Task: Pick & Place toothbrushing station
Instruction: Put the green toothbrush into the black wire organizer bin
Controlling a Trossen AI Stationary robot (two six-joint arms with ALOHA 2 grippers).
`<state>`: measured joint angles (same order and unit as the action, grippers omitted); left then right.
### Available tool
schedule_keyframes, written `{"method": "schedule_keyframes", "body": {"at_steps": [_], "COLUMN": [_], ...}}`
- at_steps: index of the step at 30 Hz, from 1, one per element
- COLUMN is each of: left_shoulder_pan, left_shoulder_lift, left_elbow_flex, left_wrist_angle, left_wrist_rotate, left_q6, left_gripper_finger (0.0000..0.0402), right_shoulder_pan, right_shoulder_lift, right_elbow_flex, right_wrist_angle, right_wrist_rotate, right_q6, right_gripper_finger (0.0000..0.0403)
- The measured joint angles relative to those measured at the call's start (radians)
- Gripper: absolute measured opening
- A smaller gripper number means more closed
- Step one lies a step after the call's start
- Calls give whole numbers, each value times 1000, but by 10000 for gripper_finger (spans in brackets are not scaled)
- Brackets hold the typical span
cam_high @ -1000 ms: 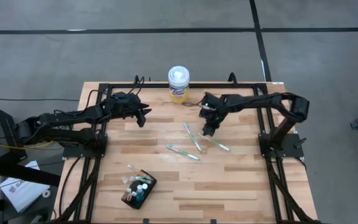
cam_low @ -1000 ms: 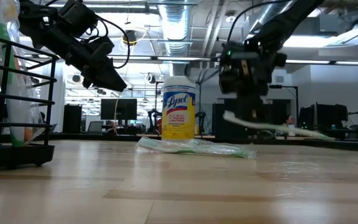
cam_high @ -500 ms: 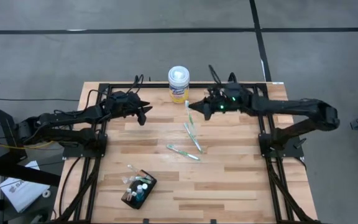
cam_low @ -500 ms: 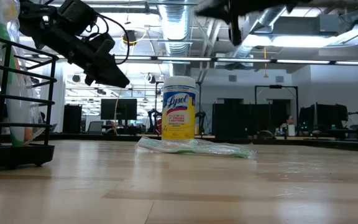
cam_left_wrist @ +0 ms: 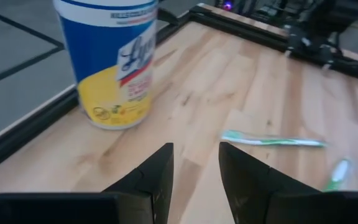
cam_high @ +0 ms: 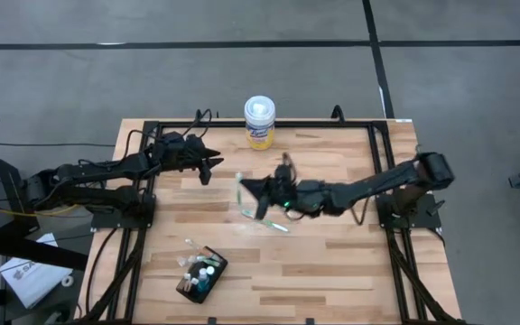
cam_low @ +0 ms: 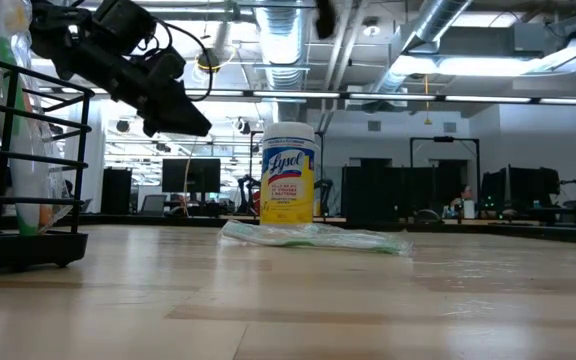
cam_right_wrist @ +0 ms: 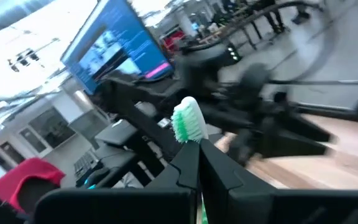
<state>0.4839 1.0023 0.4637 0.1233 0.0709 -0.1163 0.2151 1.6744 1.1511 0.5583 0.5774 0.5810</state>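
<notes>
My right gripper (cam_high: 253, 191) (cam_right_wrist: 196, 149) hangs level over the middle of the table, shut on a green-and-white toothbrush (cam_right_wrist: 186, 121). Another toothbrush (cam_high: 265, 220) lies flat on the wood just near of it. My left gripper (cam_high: 209, 163) (cam_left_wrist: 195, 167) is open and holds nothing, raised above the far left part of the table. The toothbrushing station (cam_high: 201, 273), a small black holder with items in its slots, stands near the front edge on the left. In the low view its black frame (cam_low: 28, 245) fills the left side. My right gripper pinches the toothbrush between its two fingers just below the bristled head (cam_right_wrist: 191, 143), which sticks out past the fingertips. The fingers are level and point toward the table's left. The brush is lifted clear of the table.
A yellow-labelled wipes canister (cam_high: 259, 122) (cam_left_wrist: 112, 59) stands at the table's far edge. A wrapped toothbrush (cam_low: 313, 236) (cam_left_wrist: 272, 140) lies on the wood in front of it. The black frame rails (cam_high: 269, 125) run along the table's far and side edges.
My right gripper has risen from the table's right-middle with a toothbrush, tipped from pointing down to level, and swung toward the left and the near edge, now over the table's middle. The brush is lifted clear. Two toothbrushes stayed on the table.
</notes>
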Motion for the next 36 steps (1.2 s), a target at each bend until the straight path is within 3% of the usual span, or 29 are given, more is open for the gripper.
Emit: {"method": "schedule_keyframes", "body": {"at_steps": [5, 10, 15, 23, 36], "left_shoulder_pan": [0, 0, -7, -52, -67], "left_shoulder_lift": [0, 0, -1, -1, -1], "left_elbow_flex": [0, 0, 0, 0, 0], "left_wrist_angle": [22, 79, 114, 111, 75], "left_wrist_rotate": [14, 7, 5, -19, -40], "left_q6": [-19, -29, -35, 1, 118], "left_gripper_finger": [122, 113, 106, 112, 113], "right_shoulder_pan": [51, 119, 188, 263, 213], "right_shoulder_lift": [141, 197, 197, 240, 347], "right_elbow_flex": [190, 303, 295, 292, 301], "right_wrist_angle": [-6, -86, -166, -126, 74], "right_wrist_rotate": [-13, -36, -28, 45, 23], "right_q6": [-99, -140, -158, -147, -114], "right_gripper_finger": [0, 0, 0, 0, 0]}}
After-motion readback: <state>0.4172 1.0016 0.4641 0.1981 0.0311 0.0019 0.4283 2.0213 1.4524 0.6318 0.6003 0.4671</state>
